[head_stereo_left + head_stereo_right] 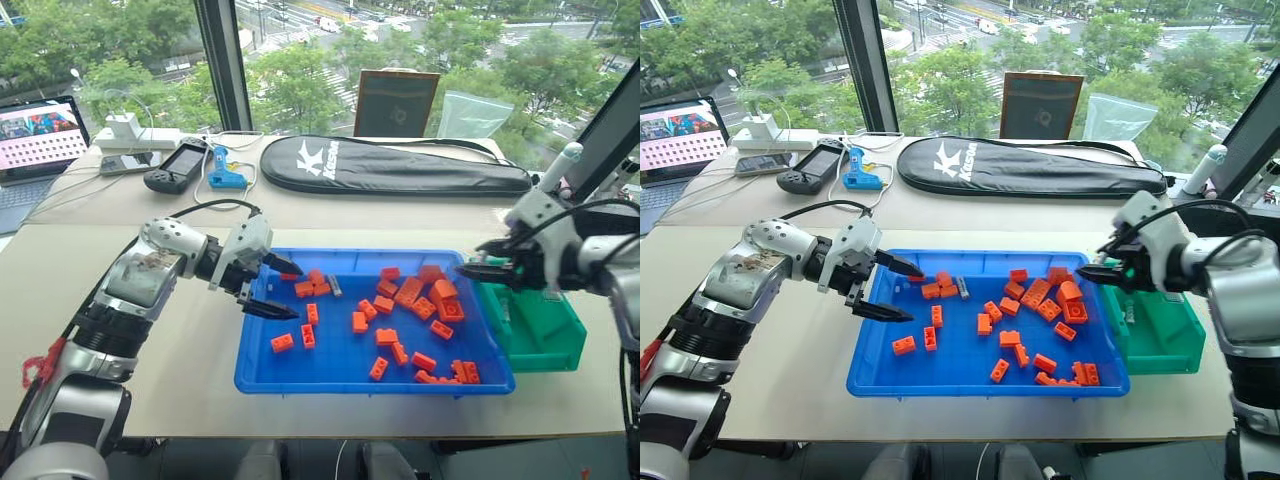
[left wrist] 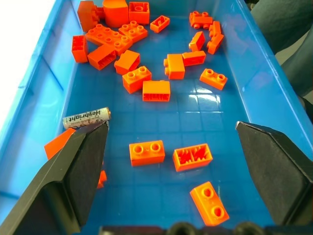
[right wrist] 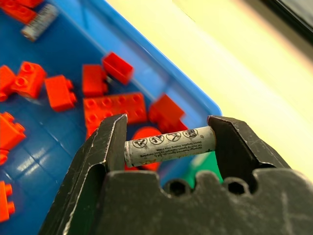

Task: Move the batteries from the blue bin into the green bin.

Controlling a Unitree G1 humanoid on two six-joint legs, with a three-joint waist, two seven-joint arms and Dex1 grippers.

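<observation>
Batteries: one (image 3: 168,145) is clamped end to end in the right gripper (image 1: 478,270), held level over the blue bin's (image 1: 340,378) right edge beside the green bin (image 1: 545,345); another (image 2: 87,118) lies near the bin's far left corner, where the left gripper (image 1: 271,287) hangs angled down, jaws wide.

Loose battery (image 2: 87,118) in blue bin (image 2: 254,63): lettering along its side, reads roughly "Hebraiht". Held battery (image 3: 169,145): row of round warning symbols, fine print unreadable. Black racket bag (image 1: 395,167): white "K" logo, brand word illegible.
</observation>
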